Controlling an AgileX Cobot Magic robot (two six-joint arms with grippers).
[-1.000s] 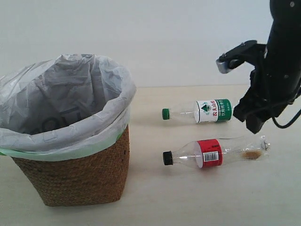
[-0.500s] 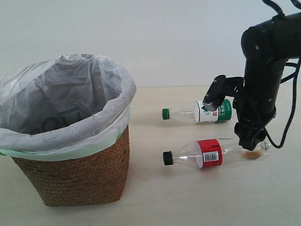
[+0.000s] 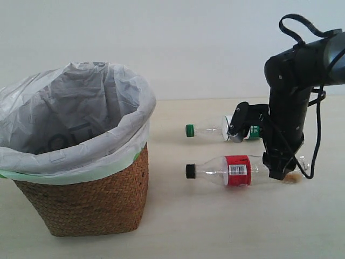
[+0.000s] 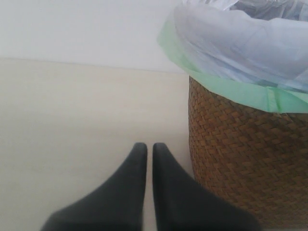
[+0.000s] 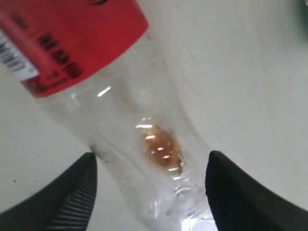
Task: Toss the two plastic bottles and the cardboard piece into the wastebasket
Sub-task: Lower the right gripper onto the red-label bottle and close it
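Black-capped bottle [image 3: 226, 170] lies on pale desk [image 3: 215, 232] right of wastebasket [image 3: 91, 202], right claw [image 5: 151, 156] spread wide astride its base, contact unclear; green-capped bottle [image 3: 207, 130] behind; left claw [image 4: 149, 146] closed, empty; white wall [image 3: 172, 43].

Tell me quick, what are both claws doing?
Left gripper: shut, holding nothing.
Right gripper: open, straddling the red-label bottle.
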